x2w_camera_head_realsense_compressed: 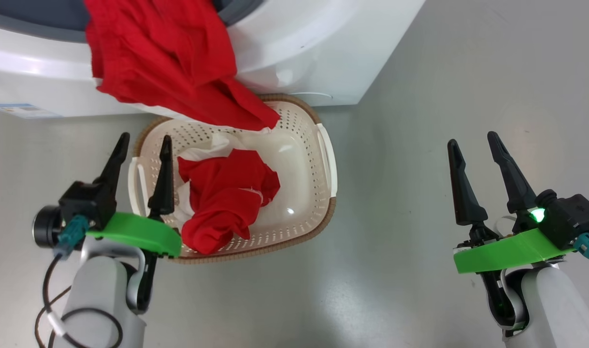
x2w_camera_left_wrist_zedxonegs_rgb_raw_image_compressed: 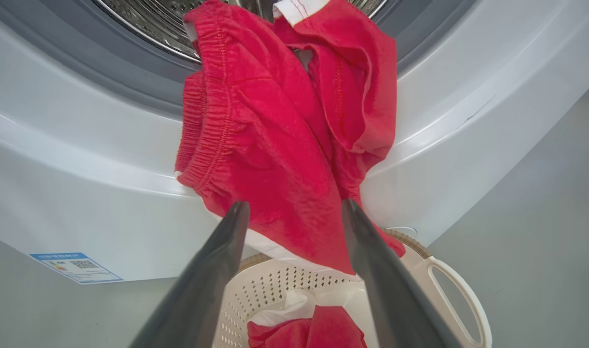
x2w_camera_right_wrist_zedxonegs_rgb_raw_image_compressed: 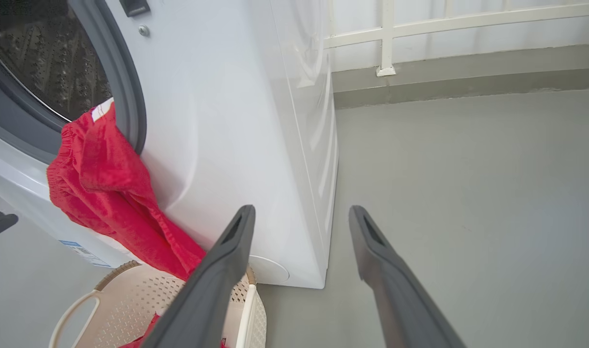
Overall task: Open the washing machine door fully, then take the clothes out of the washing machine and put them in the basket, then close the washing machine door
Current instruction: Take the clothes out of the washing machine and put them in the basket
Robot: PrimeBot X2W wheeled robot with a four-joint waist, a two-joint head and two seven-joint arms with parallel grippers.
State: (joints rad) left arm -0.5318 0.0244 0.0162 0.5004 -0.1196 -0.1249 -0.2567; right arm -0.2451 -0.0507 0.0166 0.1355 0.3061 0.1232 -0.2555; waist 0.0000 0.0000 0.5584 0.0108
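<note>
A red garment [x2w_camera_head_realsense_compressed: 168, 63] hangs out of the washing machine [x2w_camera_head_realsense_compressed: 299, 58] over its grey gasket, its lower end drooping onto the far rim of the basket [x2w_camera_head_realsense_compressed: 318, 212]. A second crumpled piece of the red and white clothes [x2w_camera_head_realsense_compressed: 226, 198] lies inside the basket on the floor. My left gripper [x2w_camera_head_realsense_compressed: 144, 145] is open and empty above the basket's left handle. In the left wrist view my left gripper [x2w_camera_left_wrist_zedxonegs_rgb_raw_image_compressed: 294, 212] points at the hanging garment [x2w_camera_left_wrist_zedxonegs_rgb_raw_image_compressed: 284, 145] below the steel drum [x2w_camera_left_wrist_zedxonegs_rgb_raw_image_compressed: 154, 19]. My right gripper [x2w_camera_head_realsense_compressed: 473, 140] stands open and empty over bare floor to the right. The washing machine door is out of view.
Grey floor [x2w_camera_head_realsense_compressed: 444, 72] stretches to the right of the machine. In the right wrist view the washer's white side panel [x2w_camera_right_wrist_zedxonegs_rgb_raw_image_compressed: 294, 121] ends at a wall skirting with a white railing [x2w_camera_right_wrist_zedxonegs_rgb_raw_image_compressed: 420, 29] behind. A blue label [x2w_camera_left_wrist_zedxonegs_rgb_raw_image_compressed: 77, 267] sits low on the washer front.
</note>
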